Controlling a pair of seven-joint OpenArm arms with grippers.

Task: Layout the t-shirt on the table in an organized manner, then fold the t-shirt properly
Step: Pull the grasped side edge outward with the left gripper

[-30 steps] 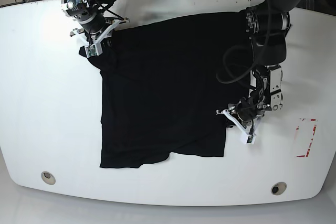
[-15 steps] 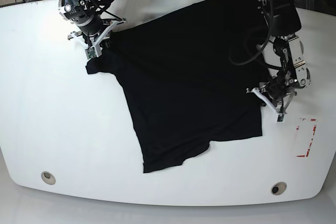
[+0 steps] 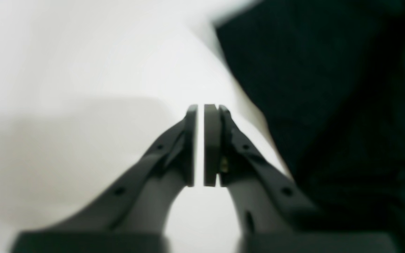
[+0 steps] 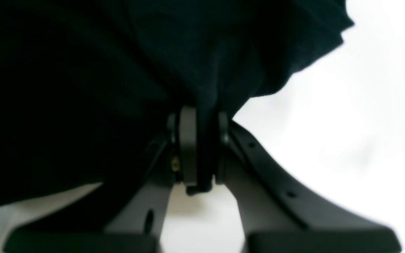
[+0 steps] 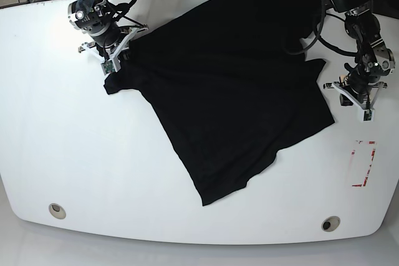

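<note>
On table (image 5: 37, 110): shirt (image 5: 230, 104) spread but skewed — layout unfinished, no fold yet. Right gripper (image 4: 202, 147) pinches cloth; left gripper (image 3: 200, 144) nearly closed, empty.

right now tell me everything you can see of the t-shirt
The t-shirt is plain black soft cloth, spread skewed across the white table, its hem corner pointing toward the near edge. The right gripper pinches a bunched fold at one upper corner. The left gripper is shut just beside its other edge, holding nothing.
</note>
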